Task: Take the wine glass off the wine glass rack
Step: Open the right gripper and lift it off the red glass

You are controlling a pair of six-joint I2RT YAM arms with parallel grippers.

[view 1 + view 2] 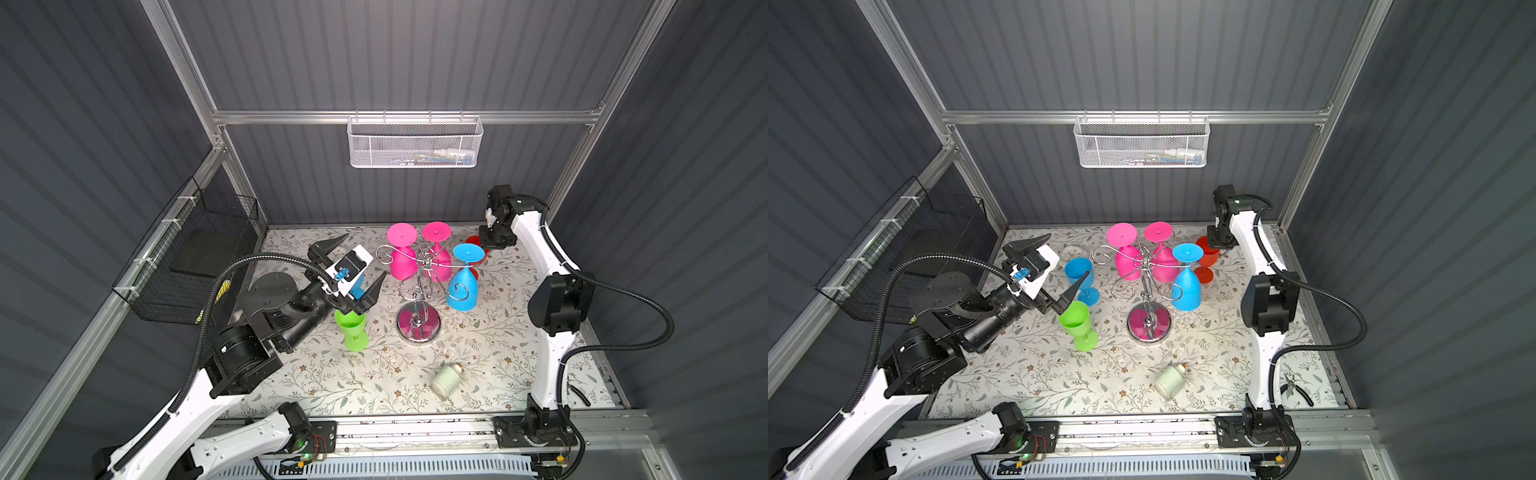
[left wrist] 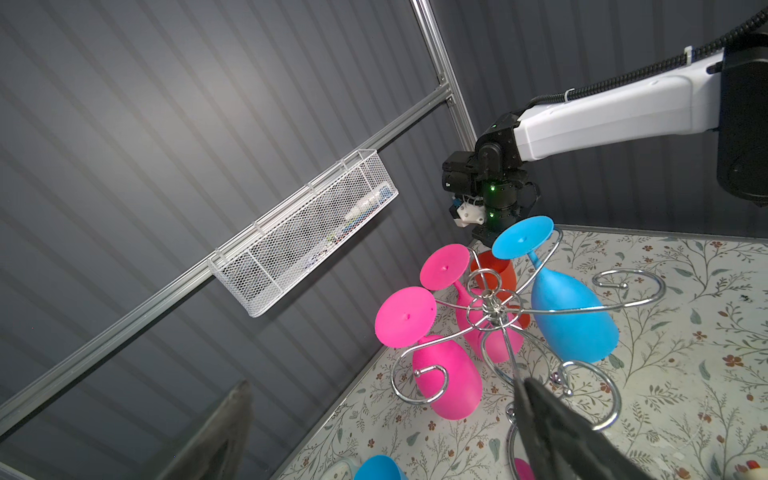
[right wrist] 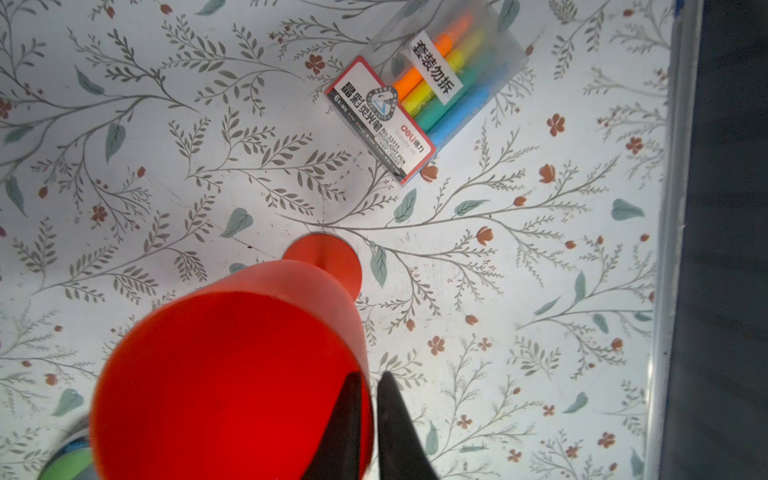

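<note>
Behind the wine glass rack [image 1: 419,322] we note the right gripper [image 3: 370,374] narrow astride the rim of the standing red wine glass [image 3: 232,374], pinch uncertain, left gripper [image 1: 365,255] wide and empty; a skewed retreat could topple it.

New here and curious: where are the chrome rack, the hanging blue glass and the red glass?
chrome rack [image 1: 409,325]: in a top view, its round base.
hanging blue glass [image 1: 462,291]: in a top view, its bowl.
red glass [image 3: 232,386]: right wrist view, its bowl.

The chrome wire wine glass rack [image 1: 419,329] stands mid-table, with pink and blue plastic wine glasses [image 1: 402,266] hanging on it. A green plastic goblet [image 1: 351,328] stands to its left, a red plastic goblet [image 1: 1207,255] behind it to the right, and a white plastic bottle [image 1: 445,380] lies in front.
</note>
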